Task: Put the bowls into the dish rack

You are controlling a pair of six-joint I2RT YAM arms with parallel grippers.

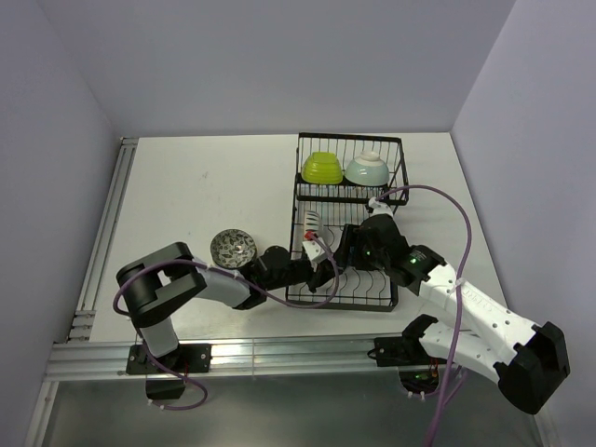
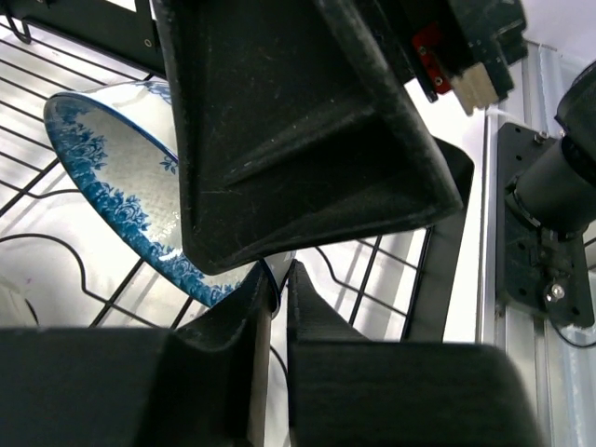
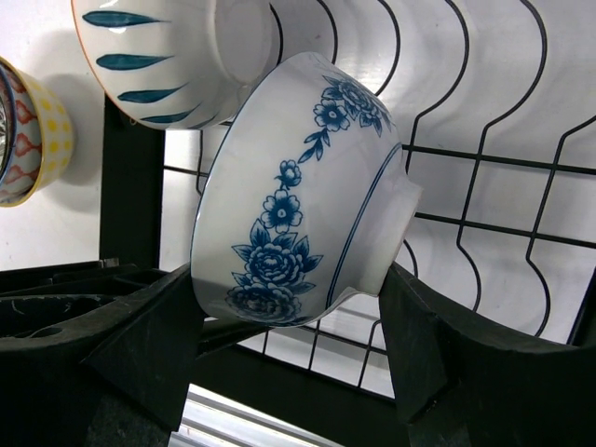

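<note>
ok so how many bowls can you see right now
5. Lime green bowl and mint bowl in the raised basket of the dish rack; striped bowl in its slots; blue floral bowl in the right gripper; patterned bowl on the table. Others may be hidden.

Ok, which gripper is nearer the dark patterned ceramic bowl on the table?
Left: left gripper is right of the bowl, at the black wire dish rack's edge; right gripper is farther right, inside the rack.
</note>
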